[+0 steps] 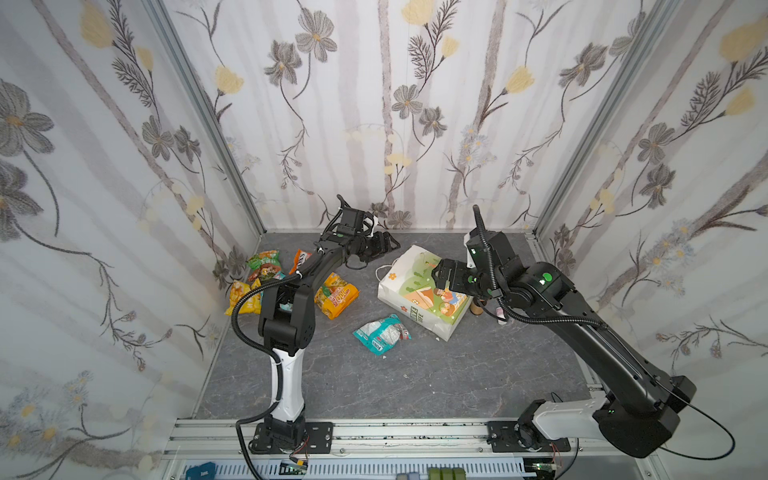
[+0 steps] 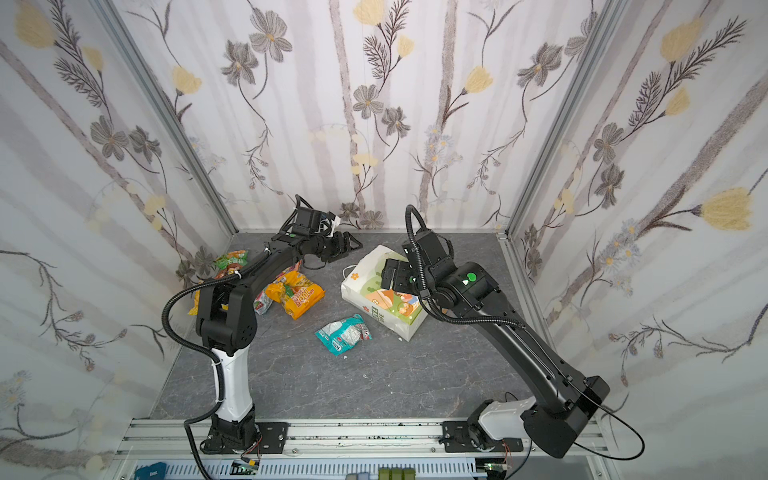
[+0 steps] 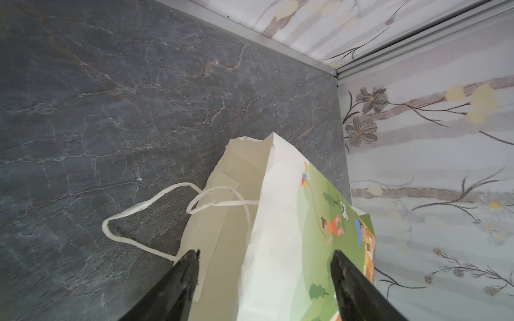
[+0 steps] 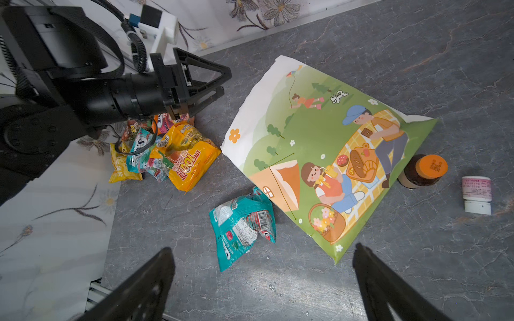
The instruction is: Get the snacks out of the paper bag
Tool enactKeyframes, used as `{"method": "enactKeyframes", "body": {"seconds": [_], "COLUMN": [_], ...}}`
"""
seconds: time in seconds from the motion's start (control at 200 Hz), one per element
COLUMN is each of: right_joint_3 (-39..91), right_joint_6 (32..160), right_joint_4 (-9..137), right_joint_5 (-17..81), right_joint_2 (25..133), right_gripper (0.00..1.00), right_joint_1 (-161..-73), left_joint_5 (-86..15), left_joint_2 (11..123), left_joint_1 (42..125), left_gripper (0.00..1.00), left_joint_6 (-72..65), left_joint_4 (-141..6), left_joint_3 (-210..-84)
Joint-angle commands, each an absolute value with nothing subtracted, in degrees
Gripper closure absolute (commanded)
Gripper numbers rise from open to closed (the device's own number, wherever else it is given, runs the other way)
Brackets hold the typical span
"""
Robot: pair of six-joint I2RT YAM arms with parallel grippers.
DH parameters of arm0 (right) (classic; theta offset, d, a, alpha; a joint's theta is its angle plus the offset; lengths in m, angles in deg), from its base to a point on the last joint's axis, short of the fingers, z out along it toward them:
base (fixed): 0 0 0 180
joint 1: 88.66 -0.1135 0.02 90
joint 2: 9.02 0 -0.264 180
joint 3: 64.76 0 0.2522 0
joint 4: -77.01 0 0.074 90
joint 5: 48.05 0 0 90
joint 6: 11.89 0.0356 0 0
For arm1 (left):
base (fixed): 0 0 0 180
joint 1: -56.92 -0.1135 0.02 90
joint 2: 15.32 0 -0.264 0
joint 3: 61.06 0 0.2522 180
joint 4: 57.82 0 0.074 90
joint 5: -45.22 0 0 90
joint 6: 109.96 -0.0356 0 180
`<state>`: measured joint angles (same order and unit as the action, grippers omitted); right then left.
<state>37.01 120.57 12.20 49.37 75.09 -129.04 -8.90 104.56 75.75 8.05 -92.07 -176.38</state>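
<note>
Currently paper bag lies on its side on the desk, mouth toward 11 o'clock, probably tipped so packets slide out. Left end effector moves quickly beside that mouth, jaws well apart, empty; right end effector hovers over the bag, fully spread, empty. Snacks heap at the bag's 9 o'clock, teal packet at 7. Bag looks white, boxy, crinkled; visible interior bare.
</note>
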Motion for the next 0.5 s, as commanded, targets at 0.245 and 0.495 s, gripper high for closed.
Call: {"method": "enactKeyframes", "body": {"seconds": [0.245, 0.495], "right_joint_3": [32.5, 34.24], "right_joint_6": [124.19, 122.86], "right_joint_4": [18.87, 18.26], "right_joint_5": [51.24, 50.38], "right_joint_2": [70.74, 72.64], "right_gripper": [0.01, 0.01], "right_joint_1": [-128.87, -128.77], "left_joint_5": [8.18, 12.6], "left_joint_2": [109.01, 108.93], "left_joint_1": [76.69, 76.7], "left_gripper": [0.35, 0.64], "left_joint_6": [10.45, 15.13], "left_joint_4": [-84.79, -81.56], "left_joint_3": [-173.0, -171.85]}}
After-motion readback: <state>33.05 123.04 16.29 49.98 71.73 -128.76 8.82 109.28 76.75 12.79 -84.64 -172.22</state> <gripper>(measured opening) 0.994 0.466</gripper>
